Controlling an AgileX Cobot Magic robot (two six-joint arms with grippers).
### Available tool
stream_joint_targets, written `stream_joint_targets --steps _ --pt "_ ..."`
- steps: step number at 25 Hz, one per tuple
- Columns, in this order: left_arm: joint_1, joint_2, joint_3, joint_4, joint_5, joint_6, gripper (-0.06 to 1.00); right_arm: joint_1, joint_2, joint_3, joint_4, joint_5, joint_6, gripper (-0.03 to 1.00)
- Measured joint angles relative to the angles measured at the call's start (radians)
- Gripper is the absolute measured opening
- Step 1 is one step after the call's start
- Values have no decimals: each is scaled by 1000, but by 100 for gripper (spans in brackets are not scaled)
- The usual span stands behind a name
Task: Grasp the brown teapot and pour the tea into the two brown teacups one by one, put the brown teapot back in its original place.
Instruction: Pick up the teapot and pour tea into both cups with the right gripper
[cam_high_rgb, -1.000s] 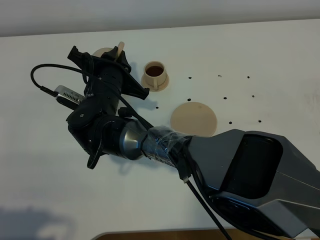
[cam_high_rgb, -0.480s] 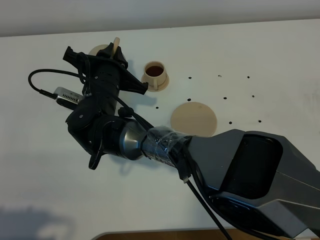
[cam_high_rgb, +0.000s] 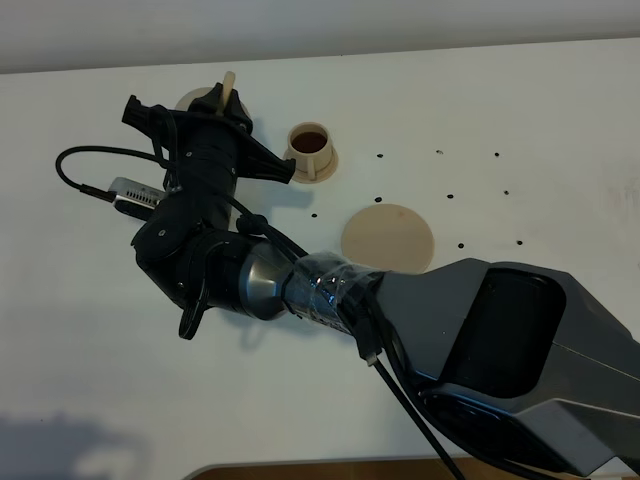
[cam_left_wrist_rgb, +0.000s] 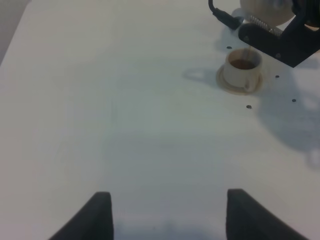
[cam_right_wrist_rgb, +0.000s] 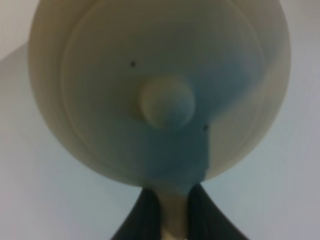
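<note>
Nearest us, the left gripper (cam_left_wrist_rgb: 167, 220) hangs low over the white counter (cam_left_wrist_rgb: 100, 100), its fingers (cam_left_wrist_rgb: 97, 216) released and spread wide above bare surface. On the near right the right arm (cam_high_rgb: 480, 340) stretches across the middle toward the far left. Mid-counter, just beyond the forearm, the round saucer disc (cam_high_rgb: 388, 238) lies flat, well apart from the teapot. Small dark dots (cam_high_rgb: 450, 196) mark the counter to the right of it. Farther back and left of the disc, the right teacup (cam_high_rgb: 310, 150) stands upright on its small saucer, handle toward the near side, dark tea inside. At the far left, the right gripper (cam_right_wrist_rgb: 173, 194) has its fingers (cam_right_wrist_rgb: 147, 215) clenched on the loop handle of the brown teapot (cam_right_wrist_rgb: 160, 75), and the lid (cam_right_wrist_rgb: 100, 100) and knob (cam_right_wrist_rgb: 166, 101) fill the right wrist view. The teapot is held in the air, off the counter, above the left teacup (cam_left_wrist_rgb: 242, 70). In the high view we get only a tan edge of the pot and a tan tip past the black gripper, and the left teacup is hidden there. The left wrist view shows that cup upright on its saucer, brown tea inside, with what looks like a thin brown stream (cam_left_wrist_rgb: 248, 51) running down into it from the pot.
</note>
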Motion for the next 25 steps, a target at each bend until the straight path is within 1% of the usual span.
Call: stream_joint_targets --steps 9,19,22,25 --pt "0 0 0 0 0 0 53 0 0 0 -4 -20 -28 12" --pt "0 0 0 0 0 0 53 0 0 0 -26 -33 -28 12" --pt "0 0 0 0 0 0 53 0 0 0 -24 -28 7 12" --pt "0 0 0 0 0 0 53 1 0 0 6 -10 47 12"
